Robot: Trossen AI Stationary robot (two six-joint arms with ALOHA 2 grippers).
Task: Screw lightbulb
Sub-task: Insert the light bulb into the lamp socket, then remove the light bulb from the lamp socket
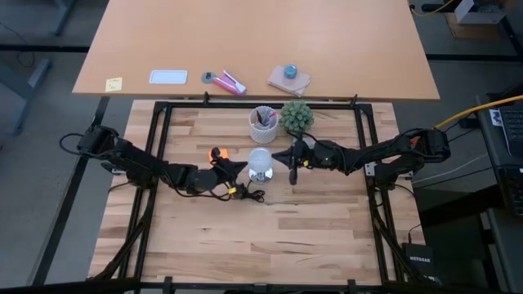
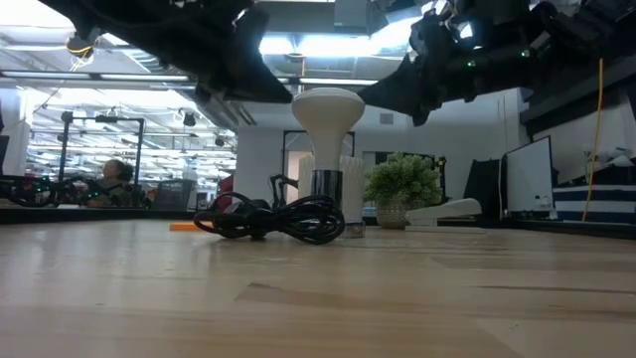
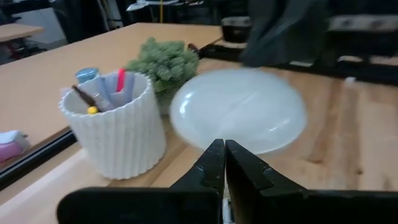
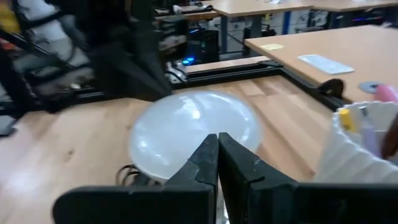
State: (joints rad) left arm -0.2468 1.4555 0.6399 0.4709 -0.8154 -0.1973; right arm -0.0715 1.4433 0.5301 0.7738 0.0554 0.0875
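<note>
Lightbulb upright between left fingers and right fingers, both clenched, empty.

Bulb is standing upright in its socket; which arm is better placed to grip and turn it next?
Probably the right: its end effector sits beside the lightbulb, fingers shut. The left end effector is about as near, also shut, but over the black cord.

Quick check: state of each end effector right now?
Left end effector: closed, empty, beside the lightbulb.
Right end effector: closed, empty, beside the lightbulb.
</note>
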